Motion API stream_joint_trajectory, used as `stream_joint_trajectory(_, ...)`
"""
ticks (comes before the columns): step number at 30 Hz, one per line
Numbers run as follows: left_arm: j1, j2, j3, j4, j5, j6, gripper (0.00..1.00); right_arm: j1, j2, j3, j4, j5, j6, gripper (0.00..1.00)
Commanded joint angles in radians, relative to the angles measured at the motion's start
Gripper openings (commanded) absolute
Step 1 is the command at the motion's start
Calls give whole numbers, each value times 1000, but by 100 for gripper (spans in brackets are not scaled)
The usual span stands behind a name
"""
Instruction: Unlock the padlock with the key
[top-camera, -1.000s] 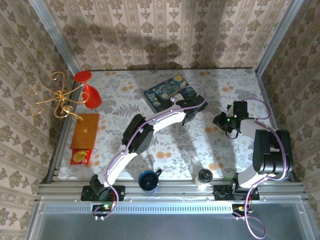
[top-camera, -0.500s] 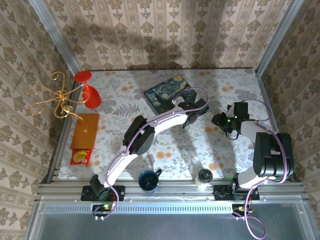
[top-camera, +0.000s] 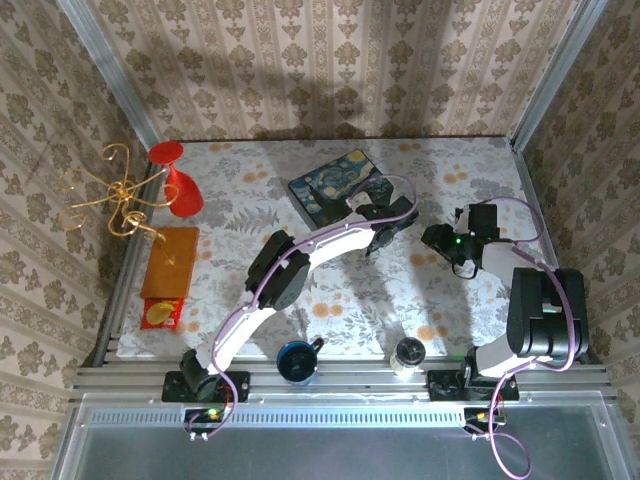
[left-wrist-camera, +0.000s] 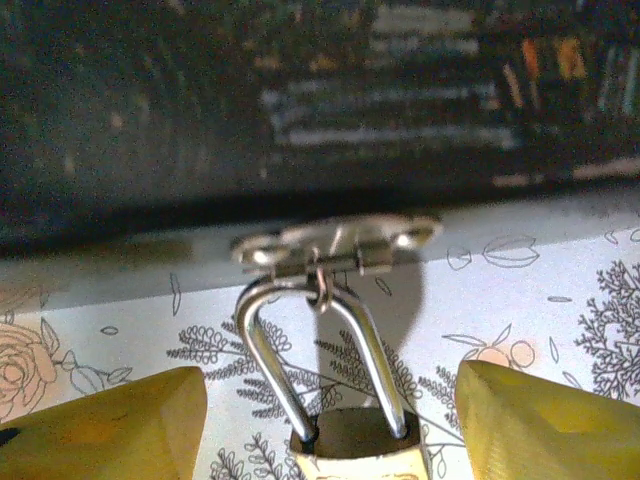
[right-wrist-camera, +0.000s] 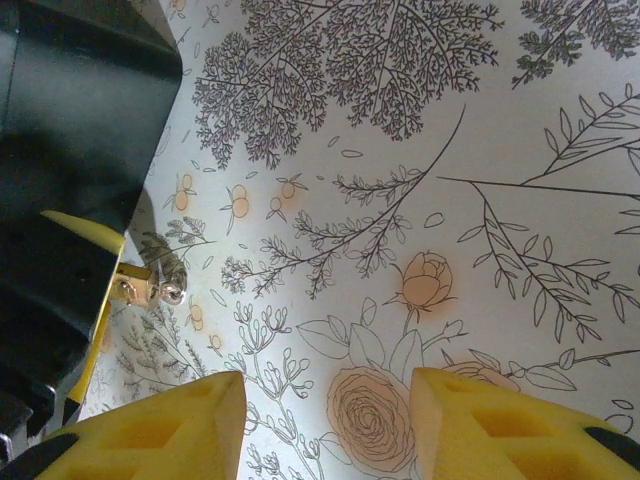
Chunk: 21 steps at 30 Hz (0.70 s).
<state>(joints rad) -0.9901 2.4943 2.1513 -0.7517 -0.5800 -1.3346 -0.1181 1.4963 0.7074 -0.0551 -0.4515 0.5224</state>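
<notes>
"Where's the padlock (left-wrist-camera: 358, 458) got to?"

"It's at the near edge of the dark blue painted box (top-camera: 335, 183), lying on the flowery worktop (top-camera: 450, 170). Its thin shackle (left-wrist-camera: 268, 360) is hooked through the box's silver clasp (left-wrist-camera: 335, 243), and the brass body lies on the arm's side."

"And the left pincer (left-wrist-camera: 330, 400)?"

"Standing wide. There's one yellow finger (left-wrist-camera: 110, 425) on each side of the padlock's body, with cloth showing in both gaps. From here it isn't touching."

"The right pincer (right-wrist-camera: 330, 410)?"

"Near the left one, just off to its right and pointing towards it. It's parted too, low over bare cloth, with nothing between its yellow pads."

"Anything else over there?"

"A small shiny metal piece (right-wrist-camera: 150, 285) sits right by the left pincer's yellow pad. It's too tiny for me to say what it is."
</notes>
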Motion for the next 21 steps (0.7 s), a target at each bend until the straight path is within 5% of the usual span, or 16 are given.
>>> stream_joint_trajectory(1, 8, 31, 19, 3, 9, 34, 67, -4, -27, -18, 0, 11, -18, 48)
stream_joint_trajectory(21, -4, 34, -1, 64, 80, 86, 37, -3, -31, -51, 59, -16, -10, 43)
